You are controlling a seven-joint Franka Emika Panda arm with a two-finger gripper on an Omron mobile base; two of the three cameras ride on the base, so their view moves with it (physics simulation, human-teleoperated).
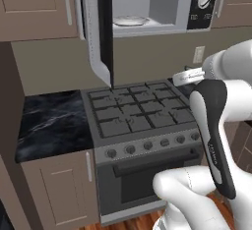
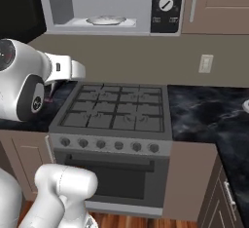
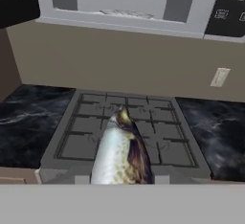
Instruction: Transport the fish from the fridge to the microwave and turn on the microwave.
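I'm seeing the slim silvery-grey fish (image 3: 122,153) in the hand view with its rear end running off behind the bottom band, so I can't make out the fingers gripping it. The wide silver-grey wall microwave (image 1: 147,8) is getting cropped at the top edge of the left base view, and its round white knob (image 1: 204,1) markings are too small for me to read. Its open black-glass door (image 1: 101,32) is facing me edge-on, hiding its front. The round plate inside (image 2: 107,21) is showing just a pale sliver.

The microwave (image 2: 112,5) hangs open above the gas stove (image 2: 114,112), a plate (image 2: 106,21) inside.
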